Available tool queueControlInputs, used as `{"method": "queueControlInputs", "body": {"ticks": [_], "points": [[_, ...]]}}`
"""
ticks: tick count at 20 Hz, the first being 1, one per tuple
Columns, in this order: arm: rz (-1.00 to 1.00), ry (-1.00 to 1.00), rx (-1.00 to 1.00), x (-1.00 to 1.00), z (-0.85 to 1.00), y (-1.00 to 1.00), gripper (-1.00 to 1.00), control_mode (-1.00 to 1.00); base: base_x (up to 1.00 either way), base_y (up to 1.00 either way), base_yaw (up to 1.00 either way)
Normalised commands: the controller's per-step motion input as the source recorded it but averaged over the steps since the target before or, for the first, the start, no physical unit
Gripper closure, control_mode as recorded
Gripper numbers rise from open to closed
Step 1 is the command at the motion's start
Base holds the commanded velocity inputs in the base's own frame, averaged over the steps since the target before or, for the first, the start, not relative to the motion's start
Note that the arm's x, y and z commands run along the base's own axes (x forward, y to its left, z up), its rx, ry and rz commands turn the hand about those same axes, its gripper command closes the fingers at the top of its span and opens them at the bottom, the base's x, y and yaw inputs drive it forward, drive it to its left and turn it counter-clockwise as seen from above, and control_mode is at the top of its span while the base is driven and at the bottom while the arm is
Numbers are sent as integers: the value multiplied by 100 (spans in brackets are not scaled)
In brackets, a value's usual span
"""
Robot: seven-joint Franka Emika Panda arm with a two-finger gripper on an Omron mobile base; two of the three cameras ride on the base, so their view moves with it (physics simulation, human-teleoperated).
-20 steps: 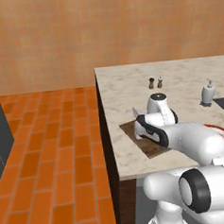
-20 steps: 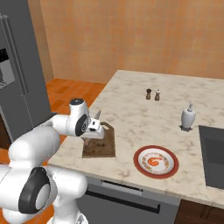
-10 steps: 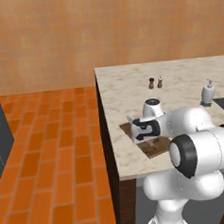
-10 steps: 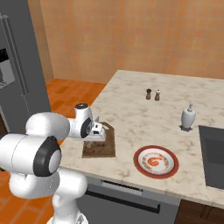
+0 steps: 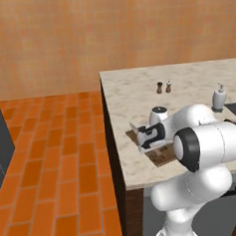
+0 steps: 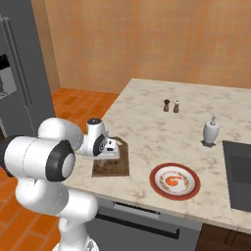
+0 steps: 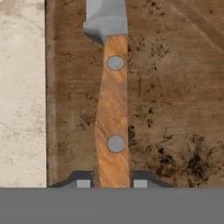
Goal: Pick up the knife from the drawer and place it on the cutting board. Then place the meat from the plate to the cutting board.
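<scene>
No readable text, label, brand, number or sign appears on anything here.

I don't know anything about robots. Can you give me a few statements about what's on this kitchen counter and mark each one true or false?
1. The knife lies over the cutting board. True.
2. The meat is already on the cutting board. False: it sits on the plate, to the right of the board in the right base view.
3. The pincer's two tips stand on either side of the knife's brown handle. True.
4. The plate is plain white. False: it has a red rim.
5. A white soap bottle stands on the counter, beyond the plate. True.
6. The two small shakers stand on the cutting board. False: they stand on the bare counter, far from it.
</scene>
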Motion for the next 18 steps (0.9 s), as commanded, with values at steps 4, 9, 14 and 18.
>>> {"method": "queueControlInputs", "body": {"ticks": [4, 9, 14, 18], "points": [[0, 0, 0, 0, 0, 0, -100, -100, 0, 0, 0], [0, 0, 0, 0, 2, 0, -100, -100, 0, 0, 0], [-15, -3, 0, -30, 81, -22, -100, -100, 0, 0, 0], [-33, -1, 2, -8, 66, -88, -100, -100, 0, 0, 0]]}}
